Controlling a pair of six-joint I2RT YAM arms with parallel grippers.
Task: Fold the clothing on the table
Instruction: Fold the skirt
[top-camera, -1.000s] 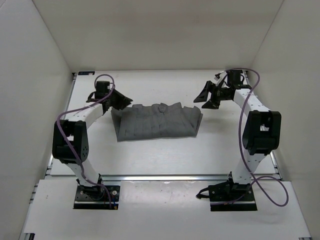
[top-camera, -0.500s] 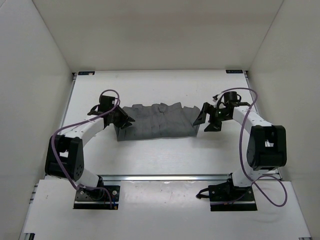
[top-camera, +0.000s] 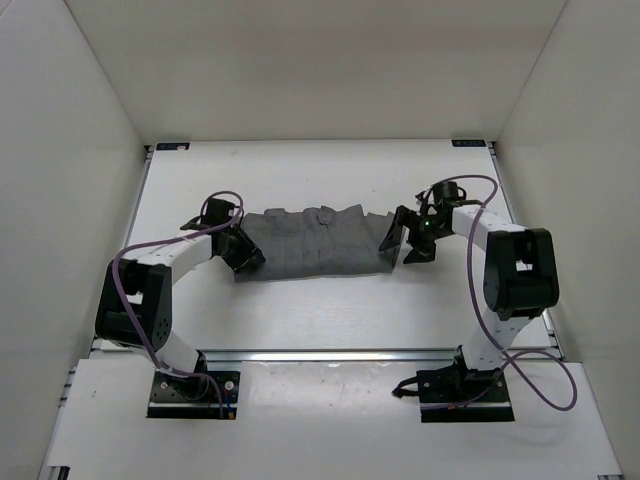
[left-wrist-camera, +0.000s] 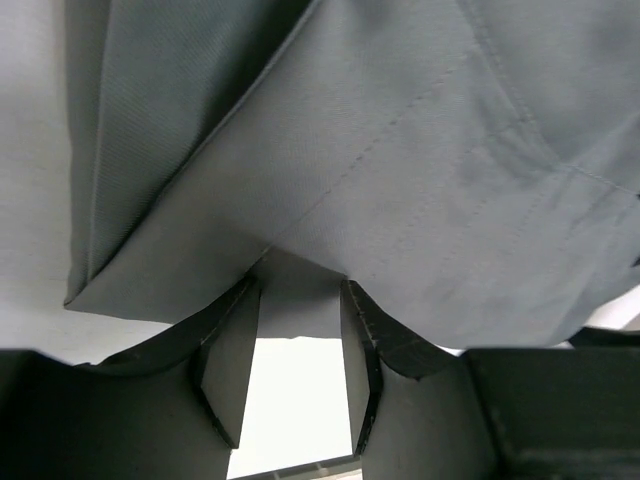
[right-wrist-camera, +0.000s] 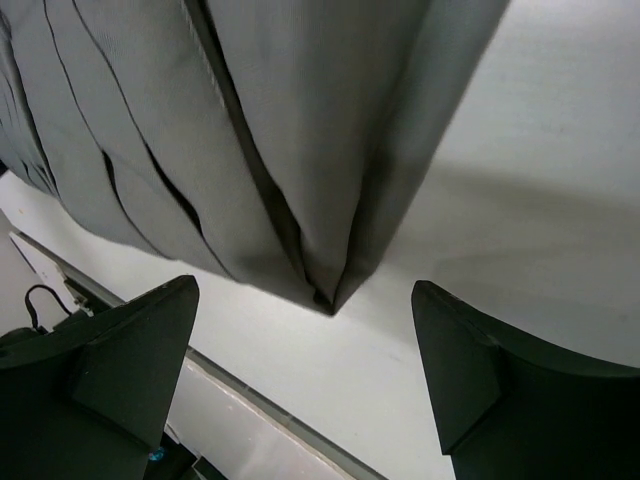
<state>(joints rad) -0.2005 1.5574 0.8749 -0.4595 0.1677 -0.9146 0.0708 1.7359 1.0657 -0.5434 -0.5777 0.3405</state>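
Observation:
The clothing (top-camera: 315, 240), a dark grey pleated garment, lies flat in the middle of the white table (top-camera: 320, 310). My left gripper (top-camera: 243, 256) sits at its near left corner. In the left wrist view the left gripper (left-wrist-camera: 297, 287) is open, and the fingertips are over the clothing's hem (left-wrist-camera: 400, 150) with bare table showing between the fingers (left-wrist-camera: 232, 350). My right gripper (top-camera: 403, 243) is at the garment's near right corner. In the right wrist view the right gripper (right-wrist-camera: 305, 290) is wide open, and the pointed corner of the clothing (right-wrist-camera: 250, 130) lies between its tips, touching neither.
White walls enclose the table on three sides. A metal rail (top-camera: 320, 355) runs along the near edge, in front of both arm bases; the rail (right-wrist-camera: 250, 400) also shows in the right wrist view. Purple cables loop off both arms.
Both grippers came from beyond the garment's far corners toward me, down to its near left and near right corners. Both have opened wider.

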